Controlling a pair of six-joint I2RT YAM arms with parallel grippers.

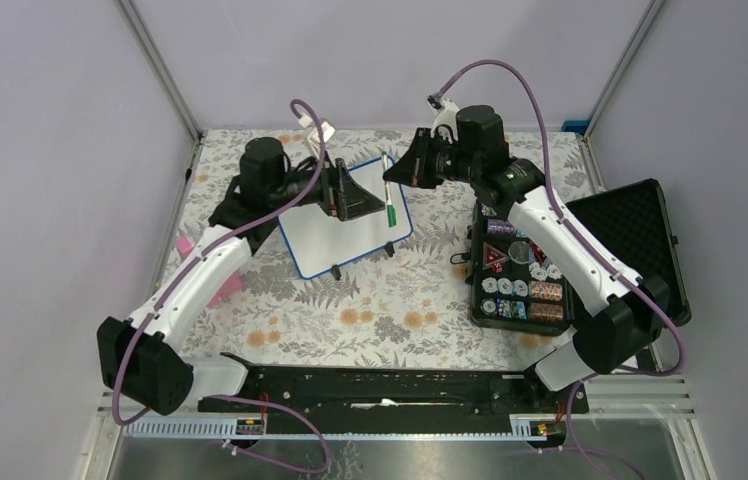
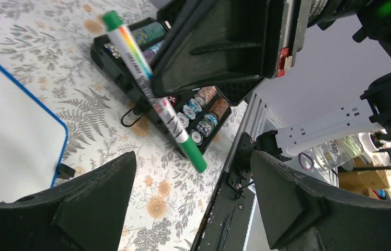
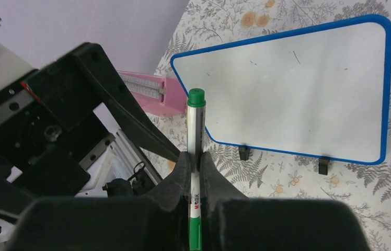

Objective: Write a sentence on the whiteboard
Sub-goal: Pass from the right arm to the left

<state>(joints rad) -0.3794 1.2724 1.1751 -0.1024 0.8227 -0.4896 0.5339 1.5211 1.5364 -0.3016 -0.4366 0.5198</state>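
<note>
The whiteboard [image 1: 345, 218], white with a blue frame and two black feet, lies on the floral cloth. In the right wrist view its face [image 3: 298, 89] carries only a few faint specks; no sentence shows on it. My right gripper [image 3: 195, 157] is shut on a green marker [image 3: 195, 117], which hangs over the board's right edge [image 1: 389, 205]. Just left of it is my left gripper [image 1: 355, 195], over the board. In the left wrist view it [image 2: 192, 157] stands open with its fingers wide apart. The marker [image 2: 151, 89] slants ahead of them, untouched.
An open black case [image 1: 520, 270] of poker chips sits to the right, its lid [image 1: 640, 230] laid back. A pink object [image 1: 225, 285] lies left of the board. A black rail [image 1: 390, 385] runs along the near edge. Metal frame posts stand at the back corners.
</note>
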